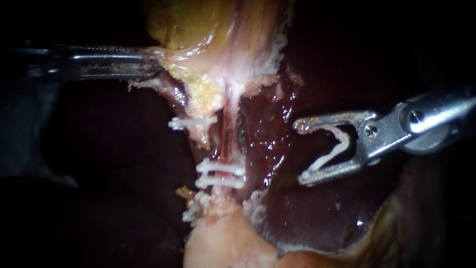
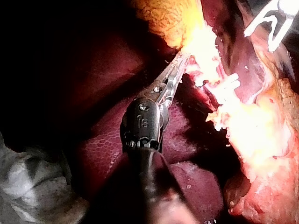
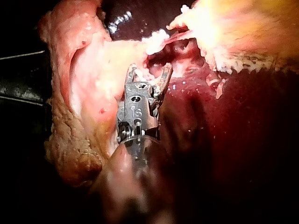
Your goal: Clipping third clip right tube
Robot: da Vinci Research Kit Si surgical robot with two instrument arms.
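The right tube (image 1: 229, 134) runs down the middle as a thin reddish strand, with two white clips (image 1: 220, 174) across its lower part. To its right, clear of the tube, my right instrument (image 1: 301, 151) holds a bent white clip (image 1: 333, 149); its jaws stand wide apart and each touches the clip. The right wrist view shows the same jaws (image 3: 148, 72) short of the pale tissue. My left instrument (image 1: 151, 62) is shut on the edge of the gallbladder (image 1: 198, 25), seen also in the left wrist view (image 2: 182, 58).
The left tube carries one clip (image 1: 192, 122) higher up and more clips (image 1: 196, 206) lower down. Dark red liver (image 1: 307, 218) lies under and to the right of the tubes. A pale fatty mound (image 1: 223, 243) sits below them. Whitish gauze (image 2: 28, 182) lies beside the left instrument's shaft.
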